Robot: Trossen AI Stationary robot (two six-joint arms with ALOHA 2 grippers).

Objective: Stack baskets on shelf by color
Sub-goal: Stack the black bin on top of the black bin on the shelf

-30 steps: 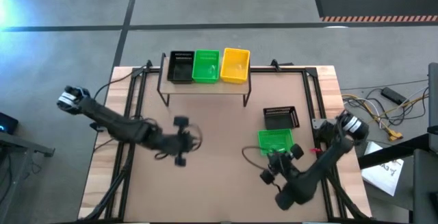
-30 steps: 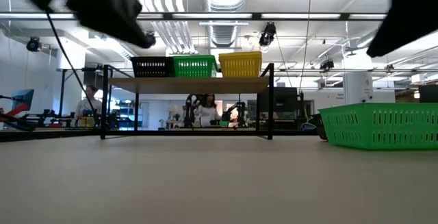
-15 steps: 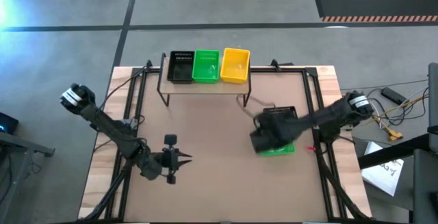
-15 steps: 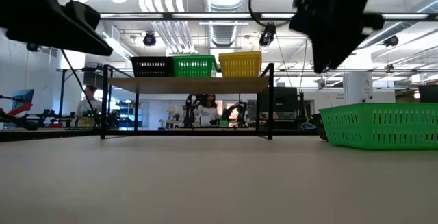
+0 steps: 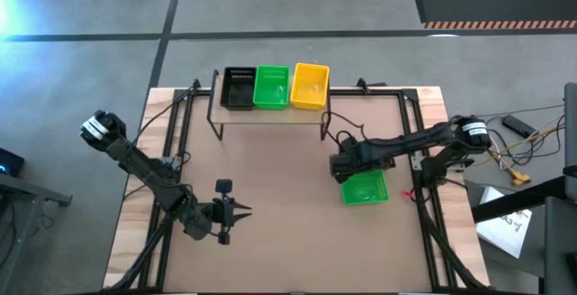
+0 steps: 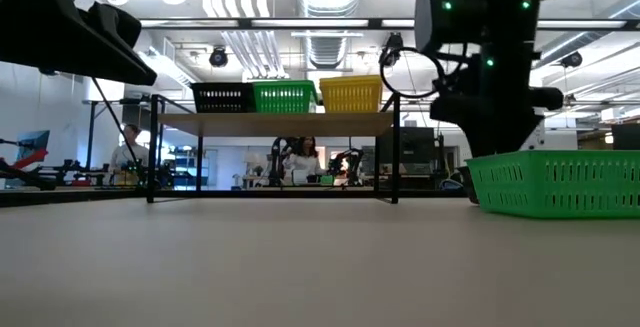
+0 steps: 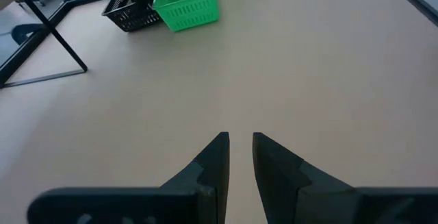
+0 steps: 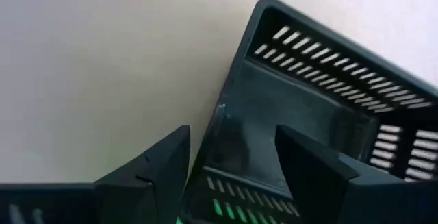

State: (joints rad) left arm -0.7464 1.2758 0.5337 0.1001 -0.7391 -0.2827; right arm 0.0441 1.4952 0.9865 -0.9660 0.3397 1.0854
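- The black basket [image 8: 328,121] sits on the table [image 5: 270,187] near its right side, touching the loose green basket [image 5: 363,188], which lies just nearer the front edge — in the high view the right arm hides most of the black one.
- The right gripper [image 8: 233,159] hangs directly over it, fingers spread wide and holding nothing; one of the basket's corners and a rim wall lie between the fingertips in the right wrist view.
- Handling, as I judge it: thin slotted plastic, light and fairly stiff, smooth enough to slip. A pinch across one wall at the rim, one finger inside and one outside, looks the sensible hold; a grip near the corner may let it swing or tilt.
- It should nest easily into the black basket on the shelf [image 5: 238,87], though a skewed carry could catch rim on rim.
- The shelf [image 5: 270,115] stands at the table's back edge, bearing a black, a green basket [image 5: 271,87] and a yellow basket [image 5: 309,86] side by side.
- The left gripper [image 7: 237,157] waits low over the front left of the table, well apart from everything — fingers nearly together with a narrow gap, grasping nothing.
- The tabletop is plain, flat brown board, with black frame rails along its sides.
- Beyond it, an open workshop with ceiling lights, and people seated at benches far behind the shelf.
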